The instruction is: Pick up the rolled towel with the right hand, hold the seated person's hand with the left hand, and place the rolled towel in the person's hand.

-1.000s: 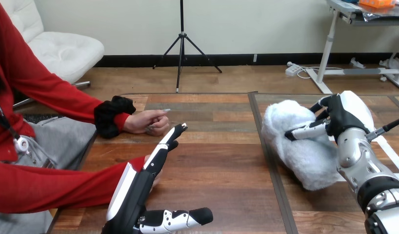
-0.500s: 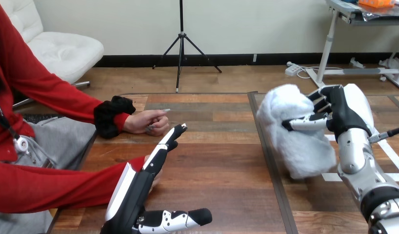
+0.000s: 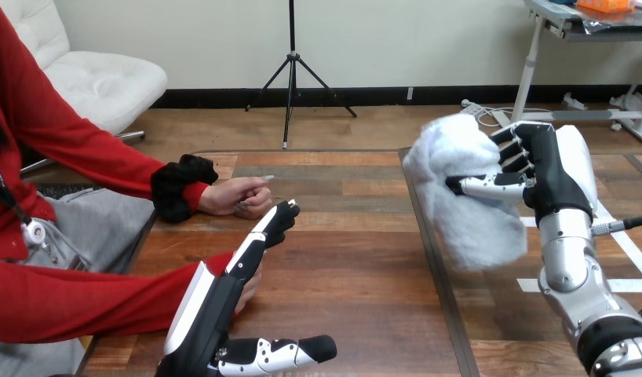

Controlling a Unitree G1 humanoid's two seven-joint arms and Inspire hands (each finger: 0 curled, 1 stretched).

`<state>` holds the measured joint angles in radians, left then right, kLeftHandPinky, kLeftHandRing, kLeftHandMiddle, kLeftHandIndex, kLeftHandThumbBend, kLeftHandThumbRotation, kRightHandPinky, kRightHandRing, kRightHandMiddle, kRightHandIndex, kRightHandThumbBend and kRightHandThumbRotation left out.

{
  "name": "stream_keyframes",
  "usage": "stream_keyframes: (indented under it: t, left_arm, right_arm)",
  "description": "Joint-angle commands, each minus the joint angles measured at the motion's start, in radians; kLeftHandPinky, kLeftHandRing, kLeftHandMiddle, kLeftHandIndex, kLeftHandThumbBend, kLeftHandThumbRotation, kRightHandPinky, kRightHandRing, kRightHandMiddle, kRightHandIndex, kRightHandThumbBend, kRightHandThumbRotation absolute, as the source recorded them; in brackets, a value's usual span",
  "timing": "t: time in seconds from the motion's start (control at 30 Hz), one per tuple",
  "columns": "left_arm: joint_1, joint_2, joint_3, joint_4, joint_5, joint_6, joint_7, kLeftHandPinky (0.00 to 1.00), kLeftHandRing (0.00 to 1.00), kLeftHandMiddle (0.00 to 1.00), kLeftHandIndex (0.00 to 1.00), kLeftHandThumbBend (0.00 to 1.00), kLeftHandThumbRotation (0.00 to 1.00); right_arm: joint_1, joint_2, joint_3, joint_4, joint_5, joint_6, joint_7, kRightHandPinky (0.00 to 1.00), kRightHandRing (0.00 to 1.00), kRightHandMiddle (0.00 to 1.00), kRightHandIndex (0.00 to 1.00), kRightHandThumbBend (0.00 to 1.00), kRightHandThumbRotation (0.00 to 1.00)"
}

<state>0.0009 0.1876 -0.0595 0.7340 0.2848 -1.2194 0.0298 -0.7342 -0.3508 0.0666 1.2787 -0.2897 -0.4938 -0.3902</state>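
Right hand (image 3: 547, 169), fingers curled round the white fluffy rolled towel (image 3: 459, 204), holds it clear of the brown wooden counter (image 3: 341, 259): pickup done. Left hand (image 3: 216, 302), fingers straight, stands just beside the person's hand at the view's lower left (image 3: 250, 284), not curled round it; clasp and handover remain.

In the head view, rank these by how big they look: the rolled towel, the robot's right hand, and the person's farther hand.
1. The rolled towel, clearly largest.
2. The right hand, curled round it.
3. The person's farther hand, smallest, though distance from the camera may shrink it.
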Motion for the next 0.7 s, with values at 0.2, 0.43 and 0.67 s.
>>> stream_keyframes:
  t: [0.2,0.43,0.67]
  left_arm:
    - [-0.012,0.032,0.016,-0.107,0.02,0.064,0.006,0.89,0.91,0.94,0.96,1.0,0.54]
    - [0.009,0.046,0.038,-0.171,0.111,0.123,0.055,0.9,0.93,0.95,0.97,1.0,0.56]
    - [0.02,0.058,0.049,-0.213,0.174,0.161,0.101,0.9,0.93,0.96,0.98,1.0,0.57]
  right_arm:
    - [-0.001,0.03,-0.031,-0.101,0.036,-0.115,-0.034,0.22,0.28,0.39,0.44,0.83,0.0]
    - [0.025,0.053,-0.032,-0.127,0.04,-0.174,-0.051,0.21,0.27,0.38,0.44,0.83,0.0]
    - [0.042,0.064,-0.026,-0.139,0.024,-0.208,-0.071,0.2,0.26,0.37,0.43,0.82,0.0]
